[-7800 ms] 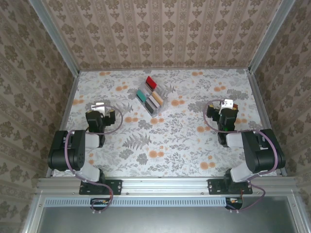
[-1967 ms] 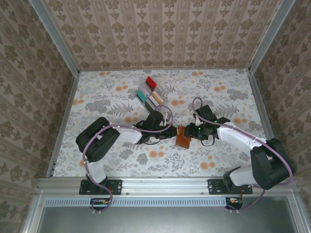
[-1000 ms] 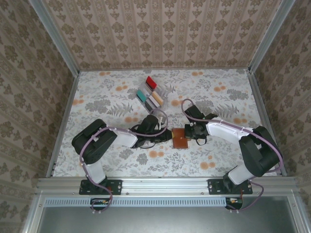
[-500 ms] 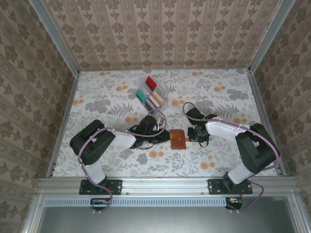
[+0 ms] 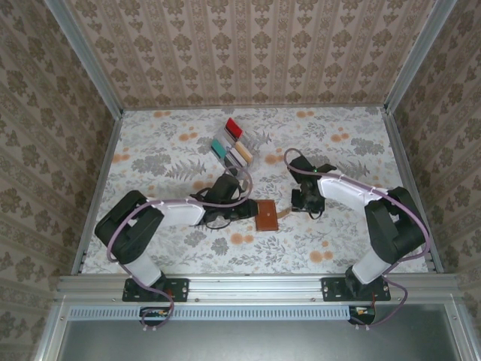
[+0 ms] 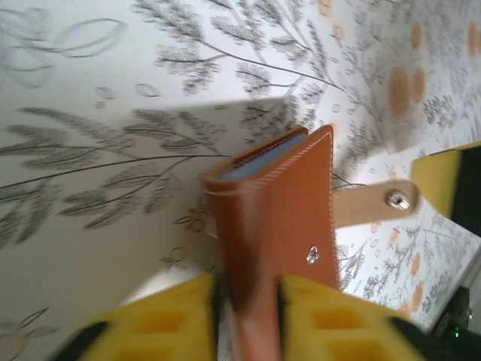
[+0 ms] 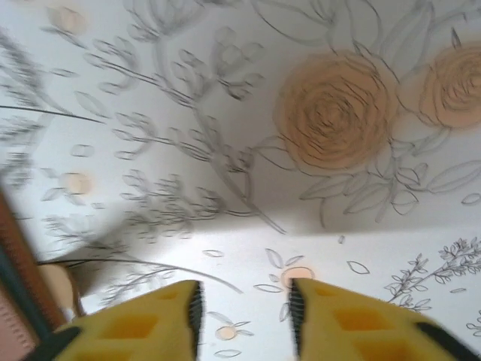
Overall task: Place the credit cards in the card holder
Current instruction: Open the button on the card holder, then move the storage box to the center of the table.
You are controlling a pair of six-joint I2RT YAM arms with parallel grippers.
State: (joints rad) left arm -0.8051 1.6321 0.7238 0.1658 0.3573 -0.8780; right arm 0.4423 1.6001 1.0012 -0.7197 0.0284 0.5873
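Top external: card holder (image 5: 266,216) lies folded on the floral table (image 5: 165,143), centre front, its clasp tab sticking out toward the right gripper (image 5: 297,204), which is just beside it. Left gripper (image 5: 248,211) is at the holder's left edge. Left wrist: holder's near edge sits between the yellow fingers (image 6: 173,320); pinched or loose, cannot tell. Right wrist: jaws parted, nothing between them, table beneath.

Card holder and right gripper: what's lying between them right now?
In the top view, just the clasp tab of the card holder sticking out toward the right gripper, then bare floral table.
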